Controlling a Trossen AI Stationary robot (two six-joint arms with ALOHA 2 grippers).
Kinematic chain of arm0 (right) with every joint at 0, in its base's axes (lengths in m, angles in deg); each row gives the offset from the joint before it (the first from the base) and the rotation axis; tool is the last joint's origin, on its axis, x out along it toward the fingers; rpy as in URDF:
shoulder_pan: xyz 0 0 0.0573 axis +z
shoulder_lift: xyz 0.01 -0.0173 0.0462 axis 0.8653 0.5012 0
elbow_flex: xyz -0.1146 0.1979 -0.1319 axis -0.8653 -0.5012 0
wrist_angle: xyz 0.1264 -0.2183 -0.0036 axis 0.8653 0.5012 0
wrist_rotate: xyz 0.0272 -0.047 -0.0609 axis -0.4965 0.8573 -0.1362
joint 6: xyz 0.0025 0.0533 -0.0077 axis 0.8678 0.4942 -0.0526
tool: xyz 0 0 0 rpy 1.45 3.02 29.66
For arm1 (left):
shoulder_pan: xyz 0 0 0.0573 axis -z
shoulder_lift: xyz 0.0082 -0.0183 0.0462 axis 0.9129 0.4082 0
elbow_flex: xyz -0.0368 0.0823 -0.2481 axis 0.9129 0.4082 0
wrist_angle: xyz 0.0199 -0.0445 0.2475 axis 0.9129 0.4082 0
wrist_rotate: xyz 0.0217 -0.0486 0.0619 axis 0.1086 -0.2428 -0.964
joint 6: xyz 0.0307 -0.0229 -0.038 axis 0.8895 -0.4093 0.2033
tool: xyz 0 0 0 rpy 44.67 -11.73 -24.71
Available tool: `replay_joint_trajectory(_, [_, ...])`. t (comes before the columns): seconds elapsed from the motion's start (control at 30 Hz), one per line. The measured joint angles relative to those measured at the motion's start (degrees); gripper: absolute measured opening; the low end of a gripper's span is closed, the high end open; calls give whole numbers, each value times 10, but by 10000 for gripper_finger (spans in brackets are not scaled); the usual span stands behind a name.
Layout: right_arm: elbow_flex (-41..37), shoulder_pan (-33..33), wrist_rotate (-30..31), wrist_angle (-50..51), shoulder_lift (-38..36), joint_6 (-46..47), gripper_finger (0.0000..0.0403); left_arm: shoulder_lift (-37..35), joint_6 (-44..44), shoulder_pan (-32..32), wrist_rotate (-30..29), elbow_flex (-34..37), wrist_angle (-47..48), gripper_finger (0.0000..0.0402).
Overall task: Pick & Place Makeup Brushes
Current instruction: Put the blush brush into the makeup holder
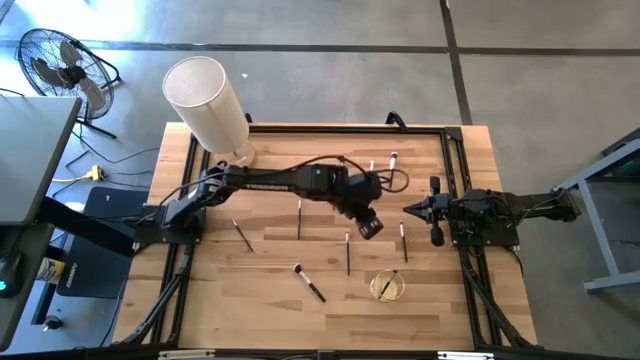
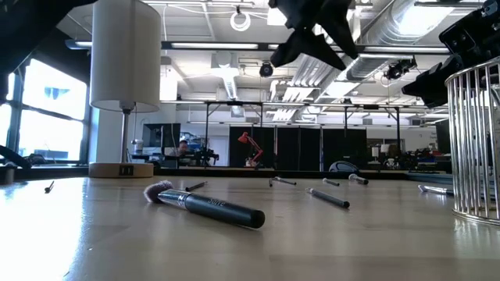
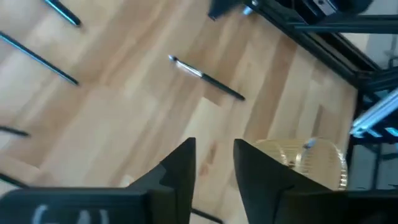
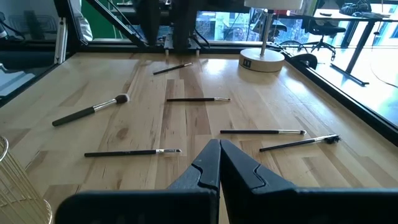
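Several thin makeup brushes lie flat on the wooden table [image 1: 200, 300]: one [image 1: 299, 218], one [image 1: 348, 252], one [image 1: 404, 242], and a thick black one with a pale tuft [image 1: 309, 283] [image 2: 207, 207]. A wire cup [image 1: 388, 286] [image 3: 311, 158] stands near the table's near edge, with a brush tip [image 3: 309, 144] showing inside. My left gripper [image 1: 368, 226] [image 3: 214, 165] hangs open in the air above the table's middle, holding nothing; the brush [image 3: 205, 78] lies ahead of it. My right gripper [image 1: 412, 208] [image 4: 219, 162] is shut and empty at the table's right side, pointing left.
A lamp with a white shade [image 1: 205, 100] [image 2: 121, 55] stands at the table's far left corner. Black frame rails [image 1: 455, 170] run along the table's edges. More brushes [image 1: 393, 160] lie near the far edge. The wire cup [image 2: 476, 148] rises at the near right.
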Motion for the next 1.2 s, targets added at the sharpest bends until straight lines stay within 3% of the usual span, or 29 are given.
replay_joint_trajectory(0.23, [0,0,0,0,0,0,0,1,6,35,4,0,57,7])
replay_joint_trajectory(0.4, [0,0,0,0,0,0,0,-1,39,72,-17,0,41,11])
replay_joint_trajectory(0.57, [0,0,0,0,0,0,0,-16,77,96,-72,0,93,3])
replay_joint_trajectory(0.73, [0,0,0,0,0,0,0,-42,108,95,-92,47,126,1])
replay_joint_trajectory(0.9, [-1,0,-2,-4,0,0,0,-120,118,90,-99,173,99,1])
replay_joint_trajectory(1.0, [-2,0,-24,-15,0,11,0,-196,115,90,-97,297,61,0])
replay_joint_trajectory(1.07, [-2,0,-41,-36,0,40,0,-255,106,90,-96,387,-11,0])
replay_joint_trajectory(1.2, [-8,0,-2,-109,4,59,0,-379,80,90,-96,564,-113,0])
